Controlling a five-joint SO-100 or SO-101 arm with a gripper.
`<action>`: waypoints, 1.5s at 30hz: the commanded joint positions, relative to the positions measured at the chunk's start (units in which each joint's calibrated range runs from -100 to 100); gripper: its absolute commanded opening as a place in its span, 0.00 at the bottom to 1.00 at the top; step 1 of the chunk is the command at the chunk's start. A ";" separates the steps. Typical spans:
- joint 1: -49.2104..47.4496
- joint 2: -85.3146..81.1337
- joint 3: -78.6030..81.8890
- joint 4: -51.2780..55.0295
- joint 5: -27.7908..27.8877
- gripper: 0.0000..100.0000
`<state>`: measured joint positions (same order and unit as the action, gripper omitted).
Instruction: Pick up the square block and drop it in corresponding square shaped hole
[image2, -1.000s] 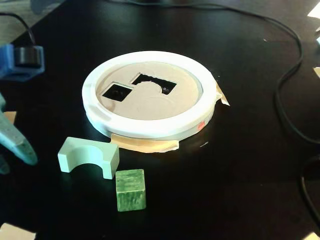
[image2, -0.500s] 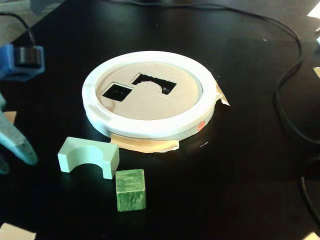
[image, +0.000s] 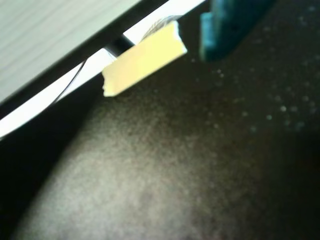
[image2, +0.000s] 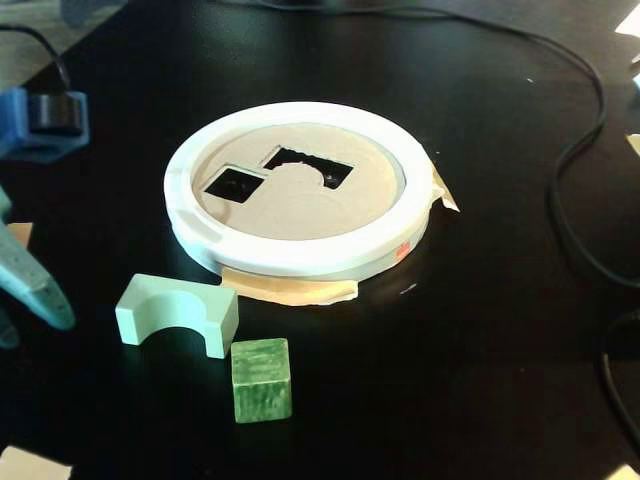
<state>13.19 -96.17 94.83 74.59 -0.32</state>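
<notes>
A green square block (image2: 261, 378) stands on the black table (image2: 470, 330) near the front. The white round ring (image2: 300, 255) holds a tan board with a square hole (image2: 237, 183) and an arch-shaped hole (image2: 310, 165). My blue-and-teal gripper (image2: 30, 322) hangs at the far left edge of the fixed view, well left of the block and mostly cut off. It holds nothing that I can see. The wrist view shows only one blue finger (image: 227, 27) at the top, over dark table with a yellow tape piece at its edge. The block and the ring are out of the wrist view.
A pale green arch block (image2: 178, 312) lies just left of and behind the square block. Tan tape (image2: 295, 290) sticks out under the ring's front. Black cables (image2: 585, 150) run along the right side. A yellow tape piece (image: 142, 60) sits at the table edge.
</notes>
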 joint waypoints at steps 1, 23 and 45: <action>0.80 -0.70 0.16 -1.28 -0.05 0.78; -0.95 0.38 -9.13 -9.91 -0.29 0.78; -3.07 74.18 -70.97 -14.93 2.78 0.77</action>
<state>12.99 -44.18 44.17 60.43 0.12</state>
